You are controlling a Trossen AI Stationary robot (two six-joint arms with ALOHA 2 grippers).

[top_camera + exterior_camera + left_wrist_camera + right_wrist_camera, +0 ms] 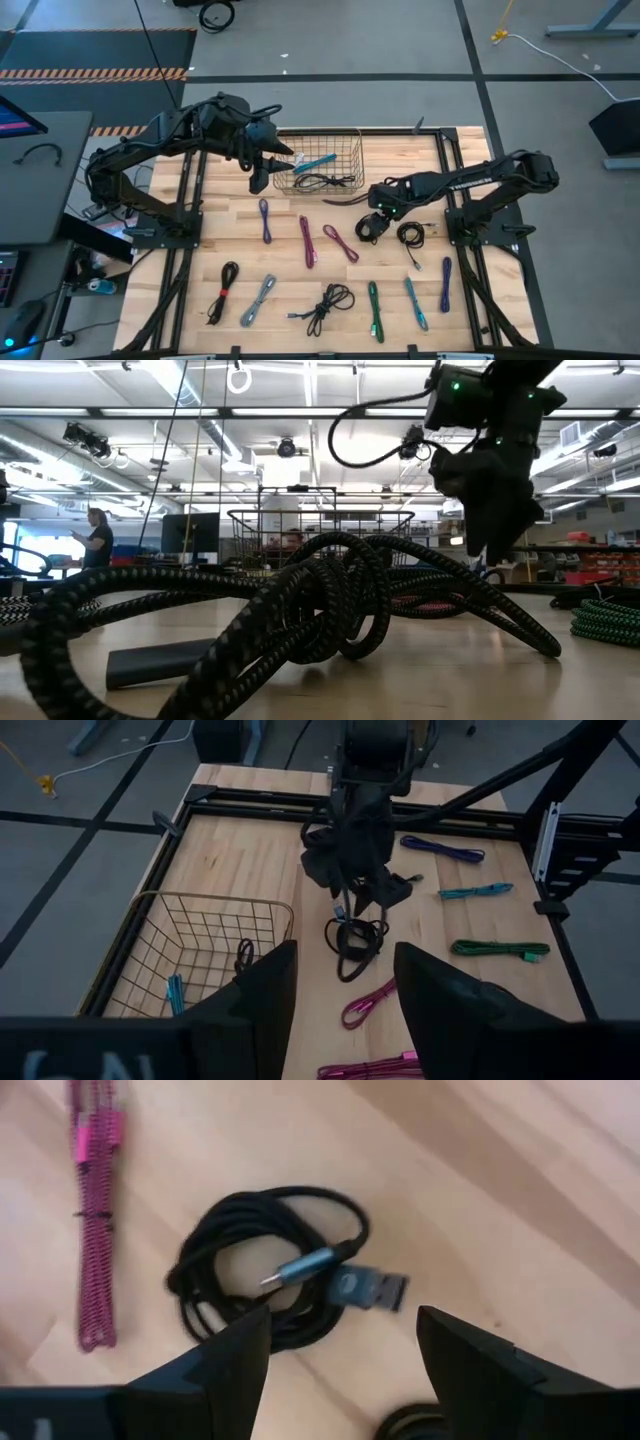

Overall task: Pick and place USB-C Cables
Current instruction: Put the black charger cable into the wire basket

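Note:
Several USB-C cables lie in small bundles on the wooden table point(290, 260). My right gripper point(342, 1320) hangs open just above a black coiled cable point(270, 1270) with a grey plug, fingers pointing steeply down on either side of the coil's edge; I see no touch. In the high view this gripper point(372, 226) is right of the table's middle. A magenta cable point(95, 1230) lies beside the coil. My left gripper point(262, 172) waits open and raised beside the wire basket point(345, 135), which holds a teal cable point(318, 161) and a black cable point(322, 181).
A second black coil point(410, 235) lies right of my right gripper. Purple point(265, 220), magenta point(307, 241), grey point(258, 300), black point(330, 305), green point(374, 310) and teal point(415, 303) cables cover the near half. A black metal frame point(455, 160) borders the table.

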